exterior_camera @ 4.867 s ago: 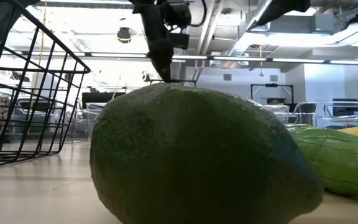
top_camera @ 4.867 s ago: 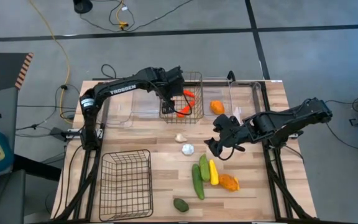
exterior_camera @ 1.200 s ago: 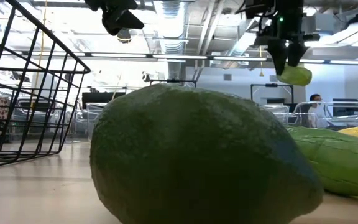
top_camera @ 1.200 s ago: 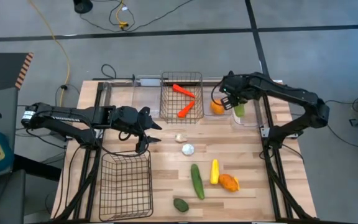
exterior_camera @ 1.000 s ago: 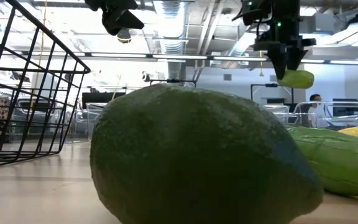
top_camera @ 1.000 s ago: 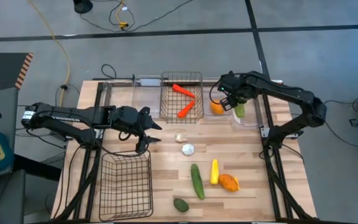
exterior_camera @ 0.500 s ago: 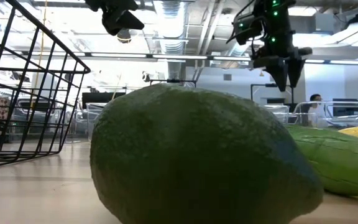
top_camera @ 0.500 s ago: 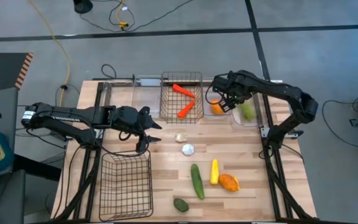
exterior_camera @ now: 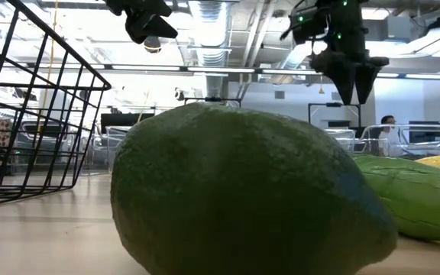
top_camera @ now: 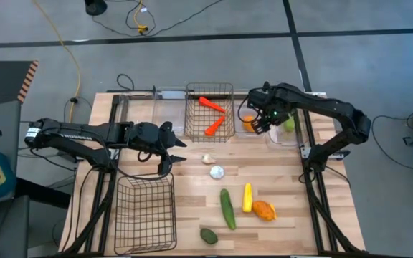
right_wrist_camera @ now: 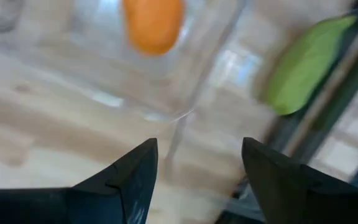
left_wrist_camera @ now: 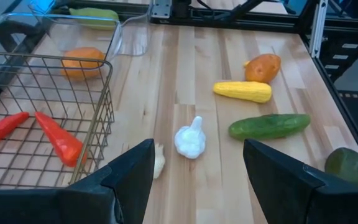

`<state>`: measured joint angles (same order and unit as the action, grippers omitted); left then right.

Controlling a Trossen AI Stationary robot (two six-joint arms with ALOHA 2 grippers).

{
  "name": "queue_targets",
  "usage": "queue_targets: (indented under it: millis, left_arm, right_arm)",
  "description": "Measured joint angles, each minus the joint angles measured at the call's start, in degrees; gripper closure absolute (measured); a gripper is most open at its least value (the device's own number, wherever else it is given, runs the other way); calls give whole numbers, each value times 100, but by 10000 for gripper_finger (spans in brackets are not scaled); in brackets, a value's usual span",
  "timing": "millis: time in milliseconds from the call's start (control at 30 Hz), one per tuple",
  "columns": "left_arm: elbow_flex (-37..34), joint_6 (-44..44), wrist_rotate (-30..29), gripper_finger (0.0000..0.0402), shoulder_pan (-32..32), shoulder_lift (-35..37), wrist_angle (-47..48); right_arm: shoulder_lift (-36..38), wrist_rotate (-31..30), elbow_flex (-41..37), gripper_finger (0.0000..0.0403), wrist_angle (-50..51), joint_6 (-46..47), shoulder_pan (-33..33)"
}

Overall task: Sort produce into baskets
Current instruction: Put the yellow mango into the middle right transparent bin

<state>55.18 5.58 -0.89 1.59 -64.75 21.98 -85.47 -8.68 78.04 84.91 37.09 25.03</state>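
From above, sorting looks about half done. Two carrots (top_camera: 212, 118) lie in the far basket (top_camera: 209, 89); an orange (top_camera: 249, 123) and a cucumber (top_camera: 287, 125) sit in the clear bins (top_camera: 295, 140) on the far right. Both garlics (top_camera: 213, 166), a second cucumber (top_camera: 227, 208), the squash (top_camera: 247, 198), a sweet potato (top_camera: 264, 209) and the avocado (top_camera: 209, 236) remain on the desk (top_camera: 192, 154). The near-left basket (top_camera: 145, 213) is empty.

The right end effector (top_camera: 261, 122) hovers over the bins, released and empty. The left end effector (top_camera: 172, 154) waits near the garlics.

At desk level, the avocado (exterior_camera: 243, 198) blocks most of the view.

The left wrist shows that end effector's jaws parted and empty, one jaw partly blocking a garlic (left_wrist_camera: 190, 140).

The right wrist, blurred, probably shows the binned orange (right_wrist_camera: 153, 25) and cucumber (right_wrist_camera: 304, 64).
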Motion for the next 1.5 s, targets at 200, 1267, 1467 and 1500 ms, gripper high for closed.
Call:
queue_targets:
  millis: [200, 1267, 1467, 1500]
  left_arm:
    - [0, 2, 0, 168, 1, 0, 0]
    - [0, 2, 2, 168, 2, 0, 2]
    - [0, 4, 2, 168, 2, 0, 2]
    - [0, 4, 2, 168, 0, 0, 2]
  right_arm:
    - [42, 283, 0, 143, -100, 231, -649]
    - [42, 410, 0, 143, -1702, 1706, -4086]
    - [42, 412, 0, 143, -2011, 1704, -4558]
    - [42, 412, 0, 143, -2076, 1702, -4614]
